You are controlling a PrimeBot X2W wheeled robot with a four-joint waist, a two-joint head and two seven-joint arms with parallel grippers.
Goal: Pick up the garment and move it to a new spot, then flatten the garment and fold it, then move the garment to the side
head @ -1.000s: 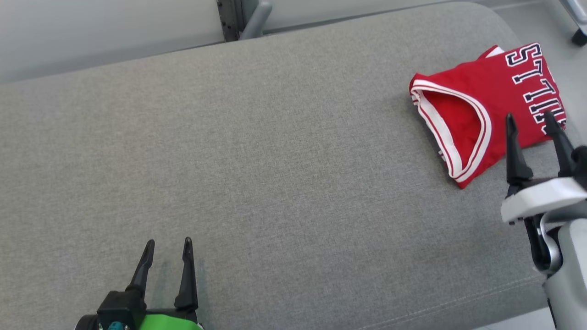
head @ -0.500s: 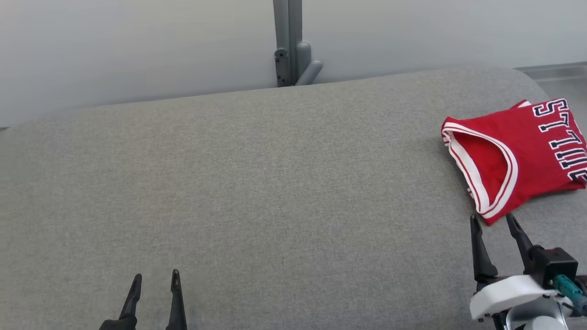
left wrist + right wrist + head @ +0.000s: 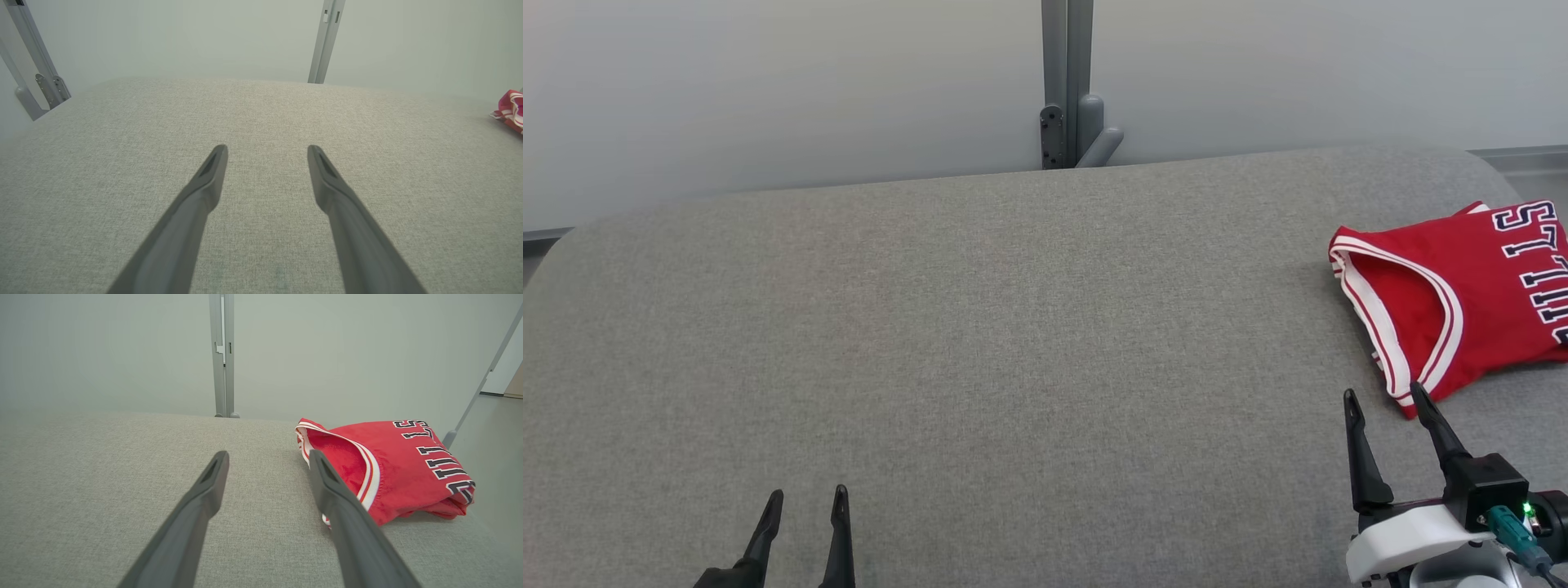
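Folded garment (image 3: 1462,302) just beyond empty right pincer (image 3: 1384,396).

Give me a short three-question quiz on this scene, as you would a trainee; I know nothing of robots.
1. True or false: the right gripper is shut on the red jersey.
2. Where on the grey padded surface does the jersey lie? A) at the robot's right end B) in the middle C) at the robot's left end
3. Fill in: the left gripper is ____ (open or shut).
Key: 1 false, its fingers stand apart and hold nothing; 2 A; 3 open.
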